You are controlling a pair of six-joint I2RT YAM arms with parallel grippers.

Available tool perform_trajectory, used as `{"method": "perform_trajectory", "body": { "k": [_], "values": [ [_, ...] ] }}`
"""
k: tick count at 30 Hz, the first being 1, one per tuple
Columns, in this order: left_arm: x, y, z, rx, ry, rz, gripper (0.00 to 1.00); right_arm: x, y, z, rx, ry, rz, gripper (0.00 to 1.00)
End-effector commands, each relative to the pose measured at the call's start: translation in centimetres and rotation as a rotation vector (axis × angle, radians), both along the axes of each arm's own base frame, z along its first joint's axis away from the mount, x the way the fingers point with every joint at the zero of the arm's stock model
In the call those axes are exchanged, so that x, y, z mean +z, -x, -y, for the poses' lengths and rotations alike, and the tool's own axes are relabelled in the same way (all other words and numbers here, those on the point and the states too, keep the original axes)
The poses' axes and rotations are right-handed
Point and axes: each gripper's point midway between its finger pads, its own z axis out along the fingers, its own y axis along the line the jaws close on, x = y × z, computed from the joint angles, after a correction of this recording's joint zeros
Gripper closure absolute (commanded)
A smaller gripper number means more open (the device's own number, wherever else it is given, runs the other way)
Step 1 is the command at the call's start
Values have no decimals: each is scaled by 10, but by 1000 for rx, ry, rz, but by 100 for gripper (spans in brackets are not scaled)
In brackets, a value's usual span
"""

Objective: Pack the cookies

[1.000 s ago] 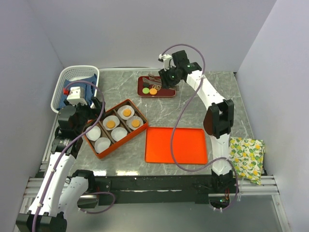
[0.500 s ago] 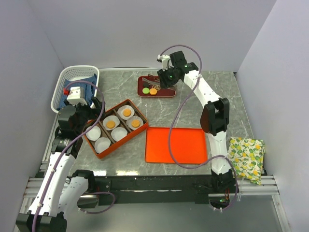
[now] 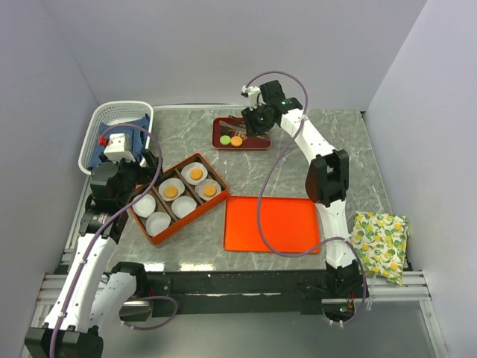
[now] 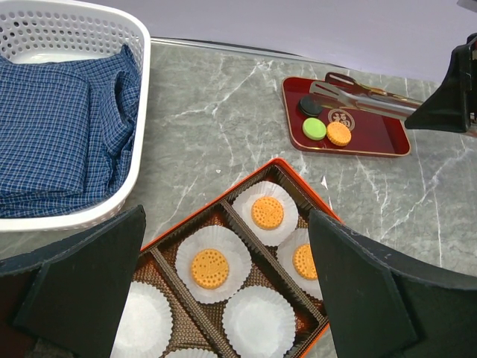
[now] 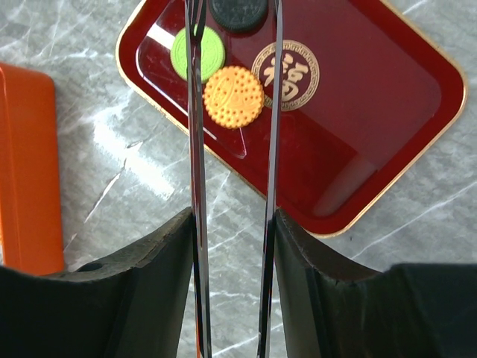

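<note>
Three orange cookies (image 4: 267,212) lie in white paper cups in the orange-rimmed box (image 4: 223,197), which also shows in the top view (image 3: 200,156). A green cookie (image 5: 197,54), an orange cookie (image 5: 233,97) and a black cookie (image 5: 238,11) lie on the dark red tray (image 5: 373,97). My right gripper (image 5: 233,224) is shut on metal tongs (image 5: 196,149). The tong tips stand open by the black cookie. My left gripper (image 4: 225,224) is open and empty above the box.
A white basket (image 3: 119,112) with a blue checked cloth (image 4: 52,127) stands at the back left. A flat orange lid (image 3: 272,224) lies to the right of the box. A lemon-print cloth (image 3: 381,245) lies at the right edge.
My right arm has swung left and its tongs have come over the cookies on the dark red tray. The left arm has not moved.
</note>
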Motion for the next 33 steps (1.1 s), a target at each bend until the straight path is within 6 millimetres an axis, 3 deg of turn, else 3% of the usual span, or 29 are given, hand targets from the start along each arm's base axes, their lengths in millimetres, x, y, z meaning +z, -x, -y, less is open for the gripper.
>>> {"method": "perform_trajectory", "body": {
  "k": [1,33],
  "values": [
    [6,-3,-2,5,-20,32,4,16,-16,-9,-5,-25,69,48],
    [3,-5,-2,5,-23,19,3,-16,-17,-20,8,-3,32,44]
  ]
}}
